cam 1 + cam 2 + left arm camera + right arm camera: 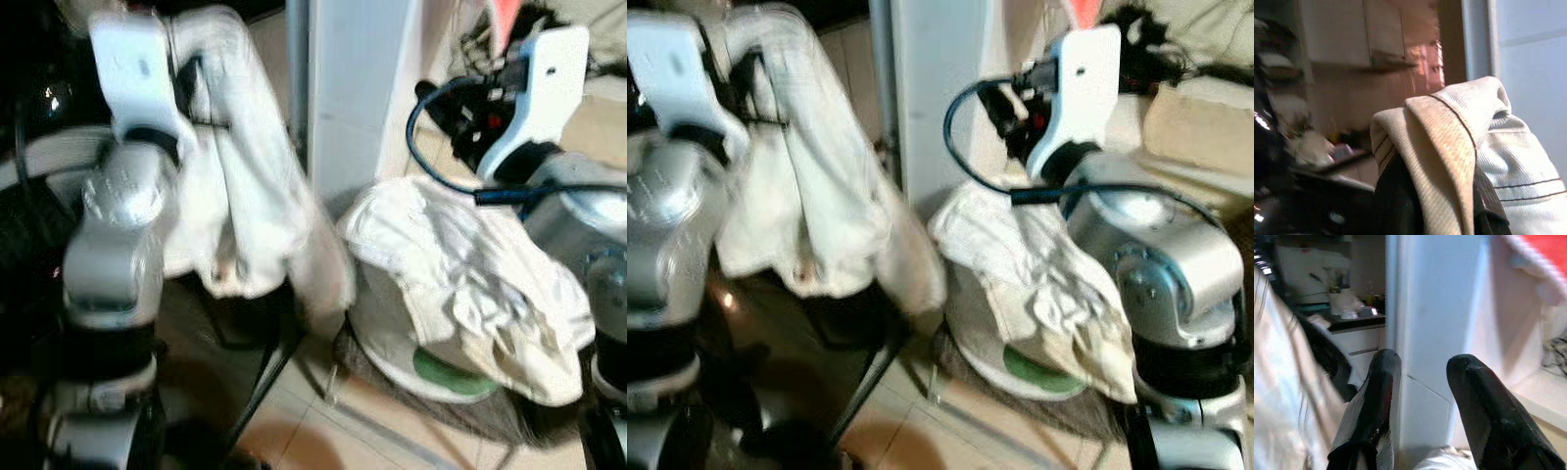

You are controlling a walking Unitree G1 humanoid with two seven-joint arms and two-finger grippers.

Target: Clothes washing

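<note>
- Beige tiled floor (pixel 343 431) lay beside a white pillar (pixel 358 88).
- Left gripper (pixel 1440 196) was clenched on a raised white cloth (pixel 235 186).
- Right gripper (pixel 1422 406) was spread, empty, above clothes (pixel 470 284) heaped on a basket (pixel 392 343).

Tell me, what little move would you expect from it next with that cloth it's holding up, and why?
Probably the left gripper carries the pale cloth further towards the dark opening on the robot's left. The cloth is draped over that raised gripper and hangs free, while more pale laundry waits heaped in the round basket. The right gripper is open and holds nothing.
</note>
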